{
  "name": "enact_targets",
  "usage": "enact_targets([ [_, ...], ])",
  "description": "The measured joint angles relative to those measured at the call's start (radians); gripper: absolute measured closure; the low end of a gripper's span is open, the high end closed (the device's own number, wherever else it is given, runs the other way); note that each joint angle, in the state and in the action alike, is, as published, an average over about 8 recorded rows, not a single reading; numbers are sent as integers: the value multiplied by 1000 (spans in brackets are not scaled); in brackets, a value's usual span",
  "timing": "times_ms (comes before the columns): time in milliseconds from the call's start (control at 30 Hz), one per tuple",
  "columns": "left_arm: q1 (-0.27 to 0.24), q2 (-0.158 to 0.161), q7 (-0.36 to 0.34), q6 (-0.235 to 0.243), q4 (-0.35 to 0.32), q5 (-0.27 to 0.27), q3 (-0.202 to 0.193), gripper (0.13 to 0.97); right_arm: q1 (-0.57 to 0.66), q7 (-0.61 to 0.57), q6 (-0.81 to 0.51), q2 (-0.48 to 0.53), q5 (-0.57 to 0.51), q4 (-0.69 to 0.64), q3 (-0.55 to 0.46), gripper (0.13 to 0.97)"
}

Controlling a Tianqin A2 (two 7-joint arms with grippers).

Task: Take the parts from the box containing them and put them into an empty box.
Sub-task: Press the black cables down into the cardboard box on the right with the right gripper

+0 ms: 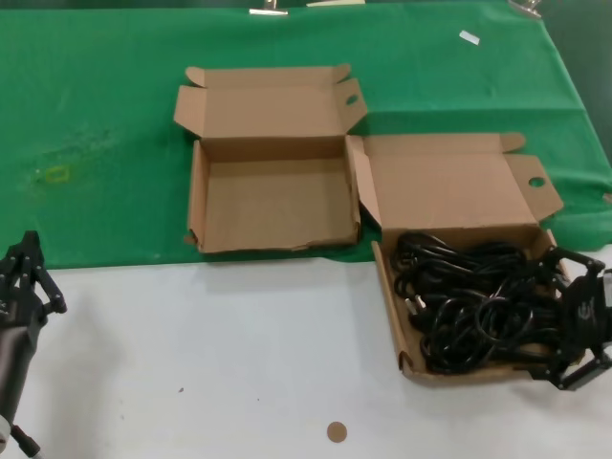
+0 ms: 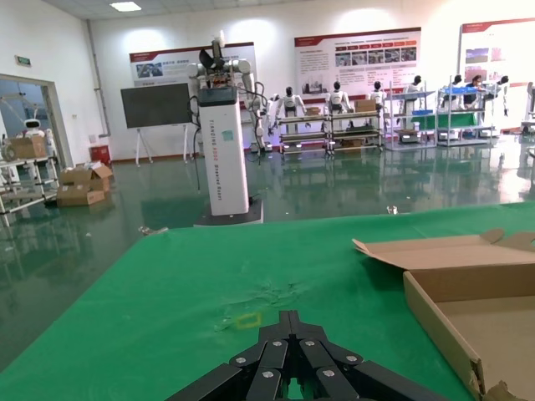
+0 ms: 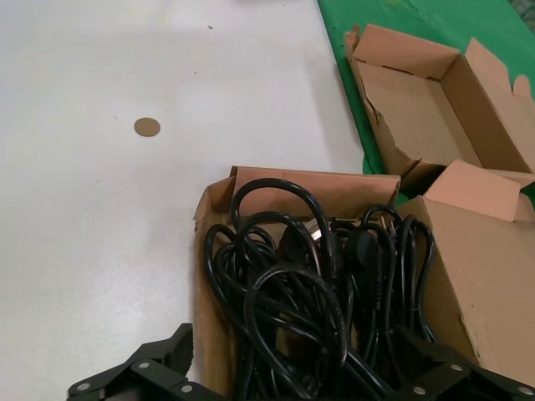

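The black power cords (image 1: 478, 301) lie tangled in the wider cardboard box (image 1: 390, 287) at the right, whose tall lid (image 1: 454, 186) stands open. They also show in the right wrist view (image 3: 309, 284). The narrower box (image 1: 273, 206) at the centre left is empty, its short lid (image 1: 273, 110) open; it also shows in the right wrist view (image 3: 418, 109). My right gripper (image 1: 557, 317) is open at the cord box's right end. In its wrist view (image 3: 292, 372) its jaws straddle the cords and hold nothing. My left gripper (image 1: 24, 277) is shut and empty at the lower left, shown in its wrist view (image 2: 289, 322).
A green cloth (image 1: 96, 115) covers the table's far half, and the near half is white (image 1: 220, 354). A small brown disc (image 1: 336, 431) lies on the white part near the front edge. A yellow mark (image 1: 55, 173) is on the cloth at the left.
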Motion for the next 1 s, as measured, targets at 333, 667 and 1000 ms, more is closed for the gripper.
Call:
enact_targets([
  [333,0,0,0,0,0,0,0,953,67,1,-40,-57,-66,-49,-17,326],
  [667,0,0,0,0,0,0,0,953,98,-8,-44,-93,-122,-89,-25,549],
  [1000,0,0,0,0,0,0,0,953,105,-7,-42,-105,-149,-94,-21,698],
])
